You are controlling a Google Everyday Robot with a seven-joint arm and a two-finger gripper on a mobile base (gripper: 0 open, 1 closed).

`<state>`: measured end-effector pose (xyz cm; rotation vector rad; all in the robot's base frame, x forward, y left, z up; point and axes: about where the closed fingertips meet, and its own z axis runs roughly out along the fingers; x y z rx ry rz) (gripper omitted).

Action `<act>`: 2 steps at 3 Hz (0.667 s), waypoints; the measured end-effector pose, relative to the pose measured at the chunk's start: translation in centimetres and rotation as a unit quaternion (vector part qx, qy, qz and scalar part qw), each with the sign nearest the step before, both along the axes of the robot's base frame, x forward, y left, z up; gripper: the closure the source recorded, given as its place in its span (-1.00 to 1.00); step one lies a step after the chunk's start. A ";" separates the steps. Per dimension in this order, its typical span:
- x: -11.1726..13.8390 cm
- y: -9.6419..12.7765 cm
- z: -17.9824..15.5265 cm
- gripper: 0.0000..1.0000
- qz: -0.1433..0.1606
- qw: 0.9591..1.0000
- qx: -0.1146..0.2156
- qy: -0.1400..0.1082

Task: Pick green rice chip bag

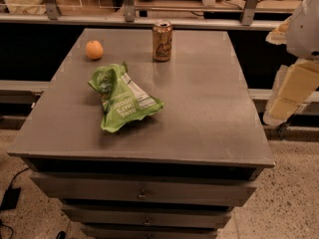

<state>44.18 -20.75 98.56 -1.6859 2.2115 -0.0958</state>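
Note:
The green rice chip bag (pixel 122 99) lies crumpled on the left middle of the grey table top (pixel 209 108), its white label panel facing up. My gripper (pixel 286 94) hangs off the table's right edge, well to the right of the bag and apart from it, with nothing seen in it. The white arm housing (pixel 309 24) sits above it at the frame's right border.
A small orange fruit (pixel 94 50) sits at the table's back left. A tan-gold drink can (pixel 162 40) stands upright at the back middle. The table has drawers (pixel 142 193) below its front edge. A railing and shelf run behind it.

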 end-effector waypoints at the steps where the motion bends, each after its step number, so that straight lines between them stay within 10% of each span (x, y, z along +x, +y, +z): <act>1: 4.0 5.4 -1.9 -1.00 -0.003 0.999 0.019 0.039; 2: 6.9 10.4 -2.8 -1.00 -0.010 0.997 0.044 0.058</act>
